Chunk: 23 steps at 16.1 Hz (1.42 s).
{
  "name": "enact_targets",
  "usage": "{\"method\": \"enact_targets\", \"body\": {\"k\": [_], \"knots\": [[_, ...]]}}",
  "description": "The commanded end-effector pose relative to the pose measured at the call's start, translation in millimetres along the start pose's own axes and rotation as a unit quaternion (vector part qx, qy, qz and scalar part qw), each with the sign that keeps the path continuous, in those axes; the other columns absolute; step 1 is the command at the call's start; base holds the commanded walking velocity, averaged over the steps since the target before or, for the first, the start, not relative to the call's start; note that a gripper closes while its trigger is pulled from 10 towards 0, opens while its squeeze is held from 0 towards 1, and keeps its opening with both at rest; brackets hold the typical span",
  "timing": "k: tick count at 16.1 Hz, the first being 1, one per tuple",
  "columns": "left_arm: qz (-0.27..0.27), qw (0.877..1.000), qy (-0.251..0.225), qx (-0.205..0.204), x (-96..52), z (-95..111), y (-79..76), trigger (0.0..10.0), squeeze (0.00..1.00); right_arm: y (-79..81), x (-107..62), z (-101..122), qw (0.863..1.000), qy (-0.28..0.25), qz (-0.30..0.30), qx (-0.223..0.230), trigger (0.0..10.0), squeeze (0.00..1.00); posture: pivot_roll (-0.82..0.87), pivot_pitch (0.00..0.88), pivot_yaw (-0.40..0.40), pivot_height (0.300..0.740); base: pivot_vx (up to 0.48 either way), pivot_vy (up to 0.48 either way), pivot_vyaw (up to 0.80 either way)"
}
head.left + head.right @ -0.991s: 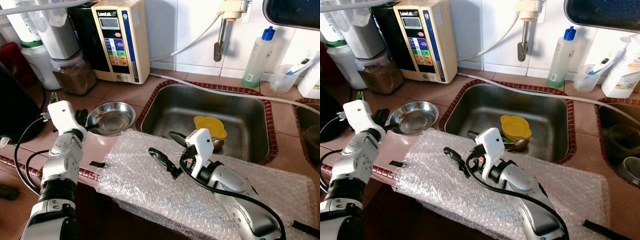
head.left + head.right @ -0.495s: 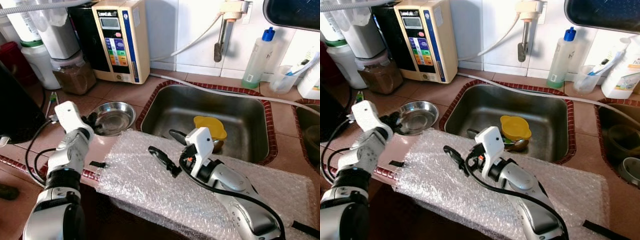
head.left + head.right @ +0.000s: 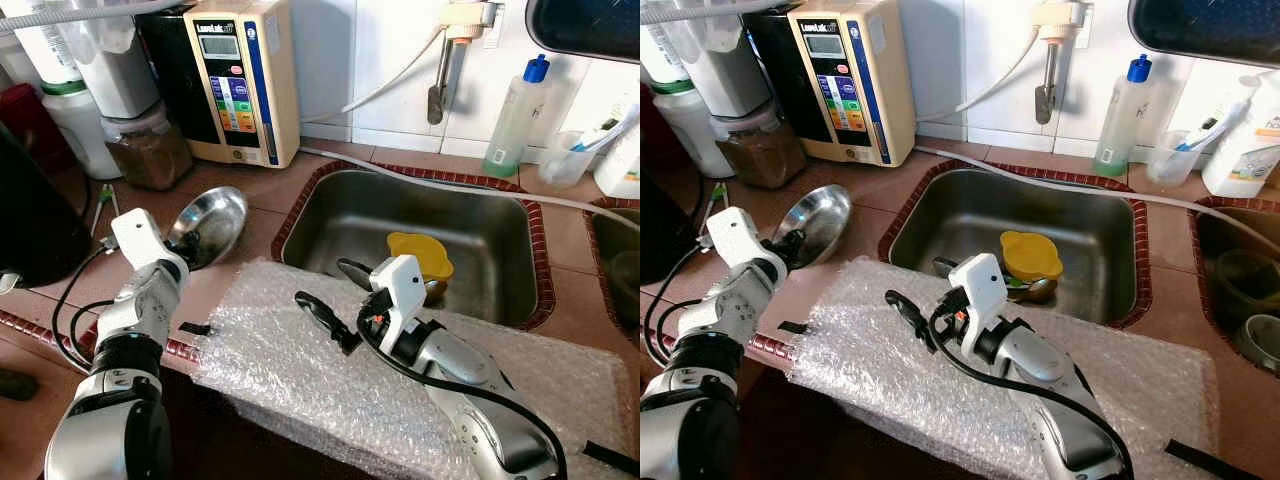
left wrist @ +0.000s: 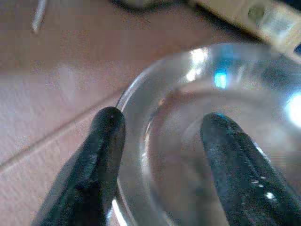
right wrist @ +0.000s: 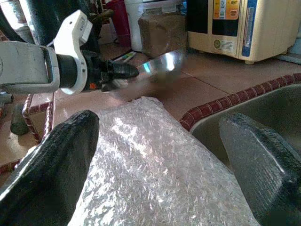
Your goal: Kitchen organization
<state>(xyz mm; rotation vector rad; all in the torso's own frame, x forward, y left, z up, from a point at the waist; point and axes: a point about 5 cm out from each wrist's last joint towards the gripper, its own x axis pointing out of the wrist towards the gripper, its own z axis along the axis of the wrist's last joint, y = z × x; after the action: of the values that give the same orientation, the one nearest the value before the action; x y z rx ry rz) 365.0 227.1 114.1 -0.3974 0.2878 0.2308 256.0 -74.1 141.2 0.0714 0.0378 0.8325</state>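
Steel bowl is at my left gripper, on the brown tile counter and tilted, so its hollow faces toward the gripper. In my left wrist view one black finger is outside the rim and the other one is inside the bowl, so the fingers are open around the rim. The bowl is tipped up on the counter left of the sink, in front of the beige water machine which stands against the wall.

My right gripper is over the sheet of bubble wrap, which lies on the front edge of the counter just before the sink. Its two fingers are wide apart and they hold nothing; in my right wrist view I see the bubble wrap between them, and behind it my left gripper with the bowl.

Inside the sink lies a yellow lid, with a dark spoon-like thing just beside it that I cannot tell exactly. A jar with brown content stands left of the water machine. On the back edge behind the sink there is a bottle with blue cap, and the tap hangs over the basin.
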Motion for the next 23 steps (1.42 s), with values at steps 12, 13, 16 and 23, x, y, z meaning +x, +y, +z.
{"method": "enact_targets", "body": {"k": [12,13,16,23], "knots": [[0.025,0.999,0.024,-0.004,4.1,0.8,7.3,10.0,0.00,-1.2,1.5,-0.5,1.000,0.000,0.001,-0.004,10.0,0.00,-0.15,0.000,0.109,0.740,0.000,0.000,0.00],[0.021,0.999,0.034,-0.003,4.1,-2.6,6.2,1.9,0.00,-1.3,1.3,-0.5,1.000,0.000,0.001,-0.004,10.0,0.00,-0.15,0.000,0.110,0.740,0.000,0.000,0.00],[0.017,0.998,0.065,0.012,3.7,-12.8,6.7,0.0,0.00,-1.8,0.4,-0.6,1.000,0.000,-0.001,-0.005,10.0,0.00,-0.16,0.000,0.110,0.740,0.000,0.000,0.00],[0.011,0.997,0.075,-0.019,3.5,-15.2,9.5,0.0,0.00,-1.1,-0.5,-0.9,1.000,0.003,0.008,-0.003,10.0,0.00,-0.16,0.000,0.107,0.740,0.000,0.000,0.00]]}}
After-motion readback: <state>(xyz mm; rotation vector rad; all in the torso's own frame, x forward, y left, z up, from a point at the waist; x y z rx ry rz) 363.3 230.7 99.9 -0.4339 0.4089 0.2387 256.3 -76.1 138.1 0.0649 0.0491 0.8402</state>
